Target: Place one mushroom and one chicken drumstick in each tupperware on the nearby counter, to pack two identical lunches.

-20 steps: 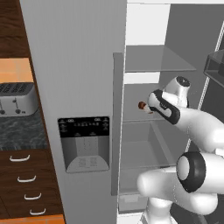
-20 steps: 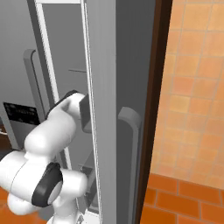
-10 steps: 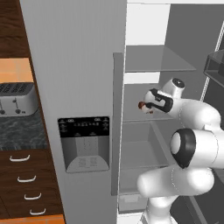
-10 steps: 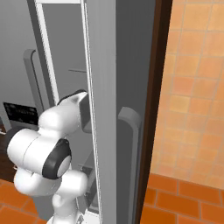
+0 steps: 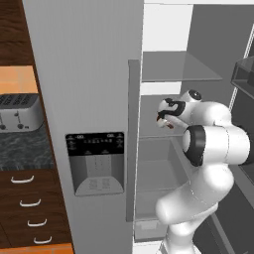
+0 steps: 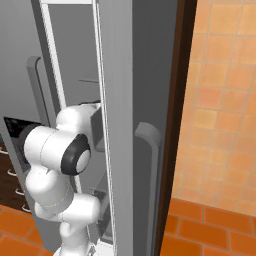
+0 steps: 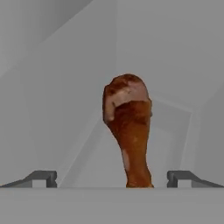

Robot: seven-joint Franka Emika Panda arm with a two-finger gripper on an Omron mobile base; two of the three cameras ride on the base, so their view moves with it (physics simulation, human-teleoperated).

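My gripper (image 7: pixel 112 177) is spread wide, its two dark tips standing far apart at either side of the hand view, and a chicken drumstick (image 7: pixel 127 131) stands between them, fat end away from me and narrow end toward my palm; neither tip touches it. Pale grey fridge walls lie behind it. In the left base view my arm reaches into the open fridge (image 5: pixel 89 74) above a glass shelf (image 5: pixel 163 130), and a small reddish-brown bit of the drumstick shows just under my hand. To the left of the fridge, the speckled counter (image 5: pixel 22 151) carries a grey toaster (image 5: pixel 17 111) over dark drawers with silver handles. In the right base view my arm stands beside the open fridge door (image 6: pixel 132 125).
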